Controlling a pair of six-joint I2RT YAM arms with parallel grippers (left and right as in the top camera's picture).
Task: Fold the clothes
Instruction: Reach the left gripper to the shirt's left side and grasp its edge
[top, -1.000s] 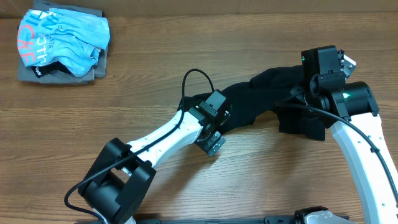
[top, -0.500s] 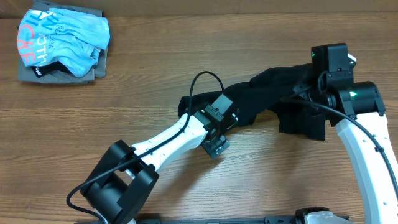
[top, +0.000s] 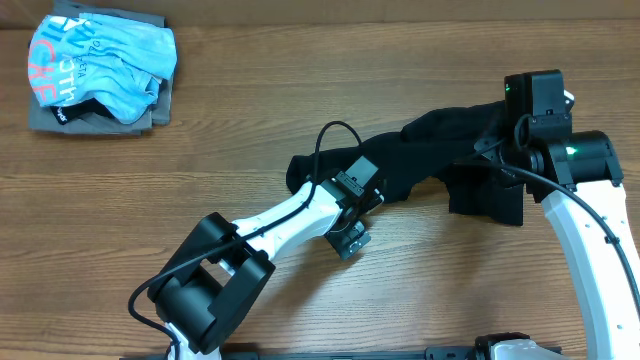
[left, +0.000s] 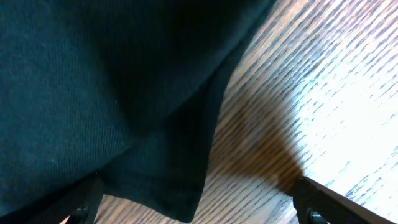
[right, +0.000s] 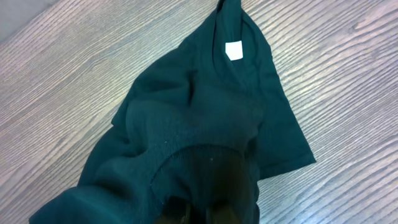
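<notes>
- Overhead view of a wood-grain table (top: 300, 90) with 2 robot arms reaching in from the near edge.
- Black T-shirt (top: 420, 150) lies crumpled in a long band across the centre-right of the table. It is unfolded, with a squarer flap hanging toward the near edge at its right end.
- Right gripper (right: 208, 208): closed, w/ shirt fabric bunched up around it. The cloth hides the fingers in the wrist view, so only dark shapes show at the bottom edge.
- From the right wrist cam, the shirt spreads away over the table. Its neck opening is at the far end, w/ a small white label (right: 233, 50) inside.
- Right arm (top: 575, 160) covers the shirt's upper right part in the overhead view.
- Left gripper (left: 199, 208): wide open, holding nothing. Its fingertips (left: 323, 202) sit at the 2 bottom corners of the wrist view, with a shirt hem between and above them.
- Left arm (top: 290, 215) overlaps the shirt's left end from above. A black cable (top: 335, 130) loops up off its wrist.
- Far-left corner, well apart from the shirt: a light blue shirt (top: 100, 65) w/ coral and white lettering, heaped on a grey folded garment (top: 95, 120).
</notes>
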